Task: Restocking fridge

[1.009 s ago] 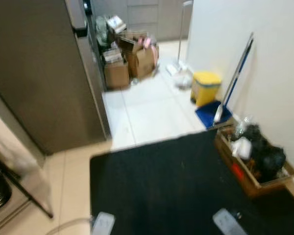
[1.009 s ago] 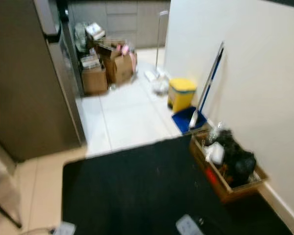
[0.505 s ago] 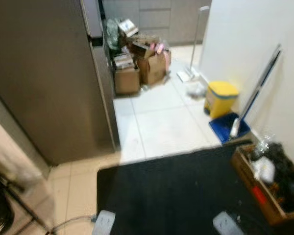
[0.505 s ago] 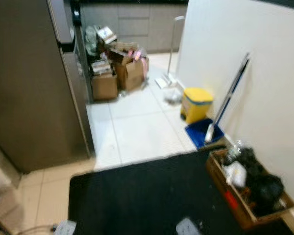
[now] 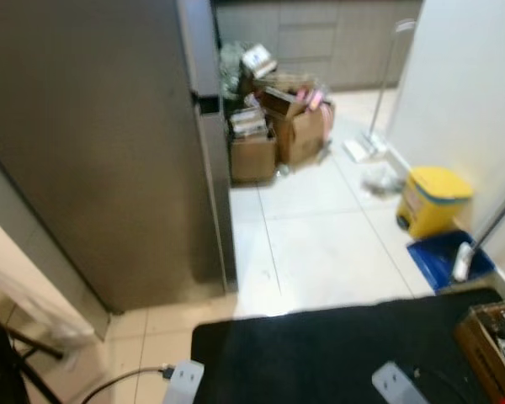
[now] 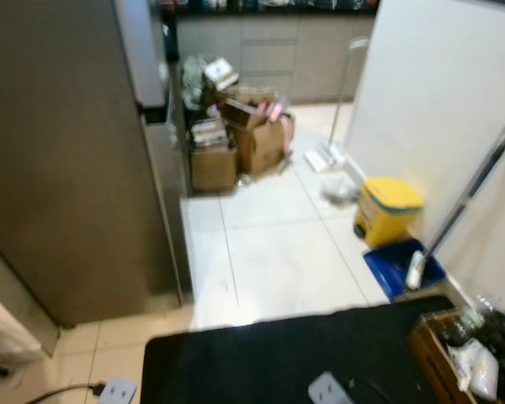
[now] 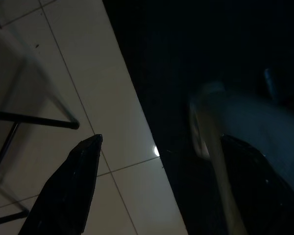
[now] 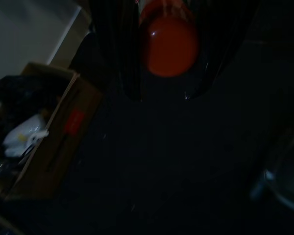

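The tall grey fridge [image 5: 93,151] stands closed on the robot's left, its flat brushed side and front edge rising past the top of the head views, with pale square floor tiles [image 5: 320,252] running beside it toward grey cabinets at the far end. Against the foot of those cabinets sits a heap of brown cardboard boxes [image 5: 273,139] stuffed with papers and packets. Along the white wall on the right stand a small yellow bin [image 5: 433,200], a blue dustpan [image 5: 450,261] with a long pale-handled tool leaning over it, and, nearer, the corner of an open brown carton of bags and bottles [image 6: 459,358]. A black floor mat [image 5: 320,353] lies directly below the robot, and two pale grey parts of the robot's body jut in at the bottom edge above it. Both arms hang low at the robot's sides, pointing down at the floor. In the dim left wrist view the left gripper [image 7: 161,186] has its two black fingers [image 7: 73,186] spread wide with nothing between them, over the border between tile and mat, near thin black legs of some frame. In the right wrist view the right gripper [image 8: 169,54] is closed around a round-ended red bottle [image 8: 169,46], held above the dark mat beside the brown carton.
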Controlling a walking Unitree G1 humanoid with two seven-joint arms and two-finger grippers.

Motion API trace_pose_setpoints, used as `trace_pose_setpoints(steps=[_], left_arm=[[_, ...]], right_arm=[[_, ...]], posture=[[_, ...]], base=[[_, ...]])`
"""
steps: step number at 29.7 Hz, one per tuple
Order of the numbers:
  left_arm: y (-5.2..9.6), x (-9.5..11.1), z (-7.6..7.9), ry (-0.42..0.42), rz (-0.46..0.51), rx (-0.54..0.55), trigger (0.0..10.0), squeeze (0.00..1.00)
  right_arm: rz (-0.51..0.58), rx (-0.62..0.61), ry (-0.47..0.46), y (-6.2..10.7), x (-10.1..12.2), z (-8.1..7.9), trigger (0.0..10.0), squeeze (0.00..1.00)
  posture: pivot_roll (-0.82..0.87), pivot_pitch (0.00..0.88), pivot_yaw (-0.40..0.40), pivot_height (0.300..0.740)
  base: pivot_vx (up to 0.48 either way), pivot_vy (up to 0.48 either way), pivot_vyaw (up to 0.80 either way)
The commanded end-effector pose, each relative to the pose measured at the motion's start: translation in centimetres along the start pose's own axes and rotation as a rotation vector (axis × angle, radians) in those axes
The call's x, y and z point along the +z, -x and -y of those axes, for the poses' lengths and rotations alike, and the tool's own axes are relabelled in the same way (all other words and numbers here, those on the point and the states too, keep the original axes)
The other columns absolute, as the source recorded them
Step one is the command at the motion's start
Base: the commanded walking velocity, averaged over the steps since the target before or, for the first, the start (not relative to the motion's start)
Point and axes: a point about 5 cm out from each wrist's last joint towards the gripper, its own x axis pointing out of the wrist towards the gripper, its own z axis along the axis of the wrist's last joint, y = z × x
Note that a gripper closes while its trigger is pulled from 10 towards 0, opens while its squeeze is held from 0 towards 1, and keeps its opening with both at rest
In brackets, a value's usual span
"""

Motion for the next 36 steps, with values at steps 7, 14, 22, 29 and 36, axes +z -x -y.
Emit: trace_pose_setpoints(steps=[7, 14, 22, 29, 36], left_arm=[[0.08, -0.40, -0.15, -0.015, -0.019, 0.000, 10.0, 0.00], [0.09, -0.49, -0.21, -0.016, -0.023, 0.002, 10.0, 0.00], [0.12, -0.69, -0.34, 0.006, -0.032, 0.029, 10.0, 0.00], [0.11, -0.64, -0.26, 0.036, -0.028, 0.018, 10.0, 0.00], [0.08, -0.56, -0.18, 0.050, -0.028, 0.010, 10.0, 0.00]], right_arm=[[-0.005, 0.012, -0.007, 0.00, -0.20, -0.46, 10.0, 0.00], [-0.006, 0.014, -0.003, 0.00, -0.22, -0.47, 10.0, 0.00], [-0.008, 0.015, -0.004, 0.01, -0.27, -0.50, 10.0, 0.00], [-0.002, 0.018, -0.012, 0.00, -0.17, -0.47, 10.0, 0.00], [0.021, 0.048, -0.060, 0.00, 0.21, -0.58, 10.0, 0.00]], posture=[[-0.01, 0.000, -0.017, 0.740], [-0.01, 0.000, -0.016, 0.740], [-0.01, 0.000, -0.016, 0.740], [-0.01, 0.000, -0.017, 0.740], [-0.01, 0.000, -0.018, 0.740]], base=[[0.390, 0.000, 0.00], [0.376, 0.000, 0.00], [0.130, 0.000, 0.00], [0.000, 0.000, 0.00], [0.000, -0.035, 0.00]])
